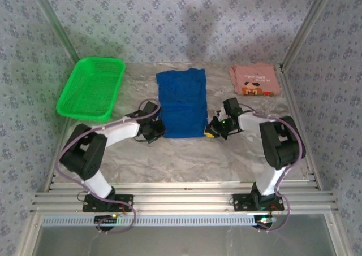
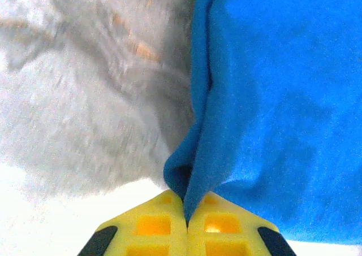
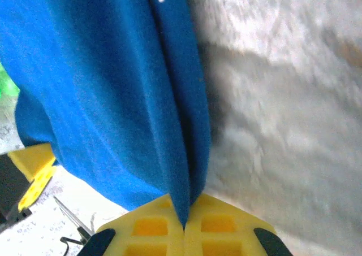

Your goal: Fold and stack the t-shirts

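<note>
- Centrally on the grey marbled table [image 1: 186, 160], in the top view, lies the royal-blue cloth t-shirt [image 1: 181, 103], spread roughly flat as a long rectangle running from 12 to 6 o'clock.
- At the 7 o'clock corner of that shirt sits the left gripper [image 1: 155, 129], touching the near-left hem.
- Seen from the left wrist, the left gripper [image 2: 186, 206] has its yellow fingers pressed together on a pinched fold of the blue shirt [image 2: 271, 98]. The cloth rises from the fingertips and fans out toward 1 o'clock, with bare table toward 10 o'clock.
- At the shirt's 5 o'clock corner sits the right gripper [image 1: 214, 129], touching the near-right hem.
- Seen from the right wrist, the right gripper [image 3: 184, 213] is likewise clamped tight on an edge of the blue shirt [image 3: 113, 98]. The fabric climbs from the fingertips toward 11 o'clock, and bare table lies toward 2 o'clock.
- Toward 2 o'clock from the blue shirt, well apart from both grippers, lies the salmon-pink cloth t-shirt [image 1: 255, 79], folded, with its cartoon print facing up.
- Toward 10 o'clock stands the green plastic mesh basket [image 1: 67, 106], near the left arm.
</note>
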Available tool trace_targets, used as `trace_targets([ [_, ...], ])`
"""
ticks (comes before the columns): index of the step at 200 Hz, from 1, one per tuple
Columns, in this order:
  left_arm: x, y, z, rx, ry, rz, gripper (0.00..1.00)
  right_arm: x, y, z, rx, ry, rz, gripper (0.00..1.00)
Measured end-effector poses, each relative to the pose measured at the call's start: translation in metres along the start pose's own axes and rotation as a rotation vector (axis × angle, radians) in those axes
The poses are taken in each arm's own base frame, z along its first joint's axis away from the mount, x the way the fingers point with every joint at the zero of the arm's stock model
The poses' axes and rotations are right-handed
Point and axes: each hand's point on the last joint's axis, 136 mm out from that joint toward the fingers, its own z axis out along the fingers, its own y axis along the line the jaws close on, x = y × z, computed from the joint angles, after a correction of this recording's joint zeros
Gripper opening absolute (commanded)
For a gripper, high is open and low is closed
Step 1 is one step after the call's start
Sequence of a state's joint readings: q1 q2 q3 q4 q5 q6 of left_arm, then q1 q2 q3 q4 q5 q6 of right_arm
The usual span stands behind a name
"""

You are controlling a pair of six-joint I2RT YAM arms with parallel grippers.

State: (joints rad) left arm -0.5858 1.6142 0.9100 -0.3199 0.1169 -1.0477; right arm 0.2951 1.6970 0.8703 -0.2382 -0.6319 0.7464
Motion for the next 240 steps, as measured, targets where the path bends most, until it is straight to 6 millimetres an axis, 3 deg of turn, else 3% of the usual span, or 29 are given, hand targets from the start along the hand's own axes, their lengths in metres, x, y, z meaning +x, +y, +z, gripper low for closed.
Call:
trace_targets([
  [26, 0.025, 0.003, -0.027, 0.031, -0.013, 0.046, 0.0, 0.036, 0.003, -0.018, -0.008, -0.026, 0.021, 0.0],
  [69, 0.073, 0.016, -0.067, 0.074, -0.016, 0.087, 0.0, 0.121, 0.004, -0.035, -0.008, -0.015, 0.027, 0.0],
  [92, 0.09, 0.025, -0.081, 0.088, -0.012, 0.083, 0.0, 0.145, 0.008, -0.052, -0.036, -0.043, 0.039, 0.0],
  [129, 0.097, 0.023, -0.104, 0.125, -0.029, 0.093, 0.0, 0.155, 0.021, -0.075, -0.055, -0.095, 0.059, 0.0],
  [150, 0.092, 0.013, -0.121, 0.153, -0.049, 0.094, 0.0, 0.152, 0.04, -0.092, -0.06, -0.122, 0.048, 0.0],
  [204, 0.069, -0.032, -0.169, 0.257, -0.108, 0.105, 0.0, 0.135, 0.105, -0.132, -0.085, -0.181, -0.034, 0.0],
  [240, 0.043, -0.038, -0.176, 0.266, -0.13, 0.065, 0.0, 0.116, 0.114, -0.136, -0.054, -0.2, -0.046, 0.0],
])
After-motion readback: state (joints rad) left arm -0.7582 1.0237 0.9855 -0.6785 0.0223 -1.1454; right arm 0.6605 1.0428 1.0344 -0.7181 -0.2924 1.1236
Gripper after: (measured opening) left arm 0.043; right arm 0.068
